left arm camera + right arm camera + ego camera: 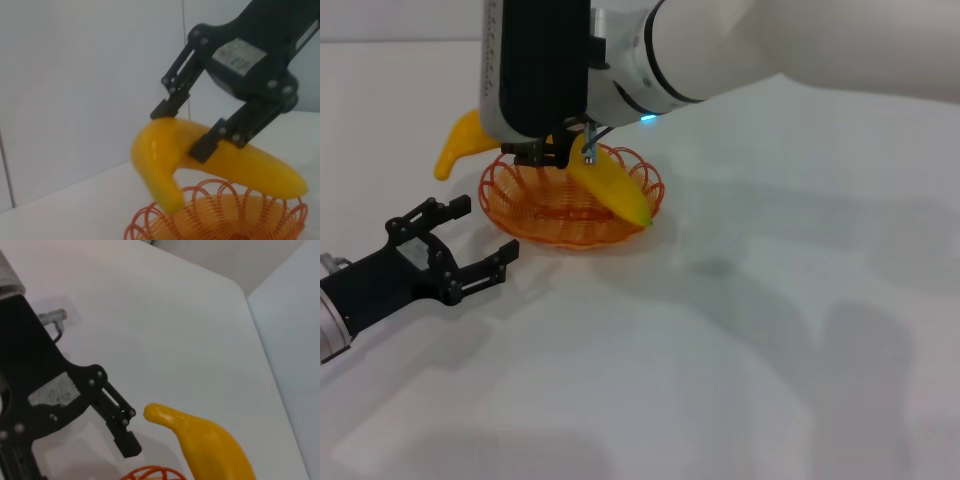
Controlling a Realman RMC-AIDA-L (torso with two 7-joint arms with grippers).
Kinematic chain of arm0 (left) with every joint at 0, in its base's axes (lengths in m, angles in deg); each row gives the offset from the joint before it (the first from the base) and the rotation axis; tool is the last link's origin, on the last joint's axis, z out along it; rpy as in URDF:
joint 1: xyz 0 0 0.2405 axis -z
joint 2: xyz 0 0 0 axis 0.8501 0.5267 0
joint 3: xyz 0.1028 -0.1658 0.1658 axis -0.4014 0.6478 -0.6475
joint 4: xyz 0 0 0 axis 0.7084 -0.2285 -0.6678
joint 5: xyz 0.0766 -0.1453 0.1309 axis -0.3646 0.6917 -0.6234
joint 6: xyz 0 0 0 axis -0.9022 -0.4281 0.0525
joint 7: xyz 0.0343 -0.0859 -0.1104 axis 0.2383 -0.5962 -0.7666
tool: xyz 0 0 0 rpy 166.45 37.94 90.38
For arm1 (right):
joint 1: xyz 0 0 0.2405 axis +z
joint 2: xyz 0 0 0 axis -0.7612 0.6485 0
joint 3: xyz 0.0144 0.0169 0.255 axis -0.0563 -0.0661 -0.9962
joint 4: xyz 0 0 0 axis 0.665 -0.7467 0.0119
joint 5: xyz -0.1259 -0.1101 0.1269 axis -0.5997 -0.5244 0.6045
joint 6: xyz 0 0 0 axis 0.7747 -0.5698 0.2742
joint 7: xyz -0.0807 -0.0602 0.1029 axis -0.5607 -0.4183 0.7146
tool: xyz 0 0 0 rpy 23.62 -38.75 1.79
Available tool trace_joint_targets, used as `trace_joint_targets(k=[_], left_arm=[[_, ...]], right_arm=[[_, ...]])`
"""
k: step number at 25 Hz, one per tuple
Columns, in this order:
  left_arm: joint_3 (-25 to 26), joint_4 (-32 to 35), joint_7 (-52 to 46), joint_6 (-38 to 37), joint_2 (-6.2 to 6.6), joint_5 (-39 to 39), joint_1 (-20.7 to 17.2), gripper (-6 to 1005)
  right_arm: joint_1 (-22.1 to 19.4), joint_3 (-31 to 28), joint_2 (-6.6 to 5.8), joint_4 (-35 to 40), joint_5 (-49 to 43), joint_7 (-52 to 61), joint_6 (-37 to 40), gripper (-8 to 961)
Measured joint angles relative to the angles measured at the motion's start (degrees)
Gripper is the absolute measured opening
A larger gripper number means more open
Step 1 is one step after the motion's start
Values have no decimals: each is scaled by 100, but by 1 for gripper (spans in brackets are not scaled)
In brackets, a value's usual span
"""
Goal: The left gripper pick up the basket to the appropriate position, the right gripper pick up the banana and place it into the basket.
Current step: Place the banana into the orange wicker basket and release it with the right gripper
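The orange wire basket (505, 215) stands on the white table. My right gripper (555, 152) is shut on the yellow banana (612, 188) and holds it across the basket, just over the rim. The banana's ends stick out past the rim on both sides. The left wrist view shows the right gripper (186, 131) clamped on the banana (250, 170) above the basket (220, 220). The right wrist view shows the banana (210, 445) and a bit of basket rim (150, 473). My left gripper (480, 232) is open and empty on the table, just left of and in front of the basket.
The white table (770, 350) stretches to the right and front of the basket. A pale wall (75, 90) stands behind the table.
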Motion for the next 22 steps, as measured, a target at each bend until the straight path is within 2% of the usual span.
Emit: trace_joint_targets(k=[7, 22], left_arm=[[0, 0, 0, 1, 1, -4, 23, 880], [0, 0, -3, 0, 1, -4, 24, 879]], right_arm=[[182, 180, 10, -322, -32, 34, -181, 543], [308, 301, 6, -353, -193, 163, -99, 559]])
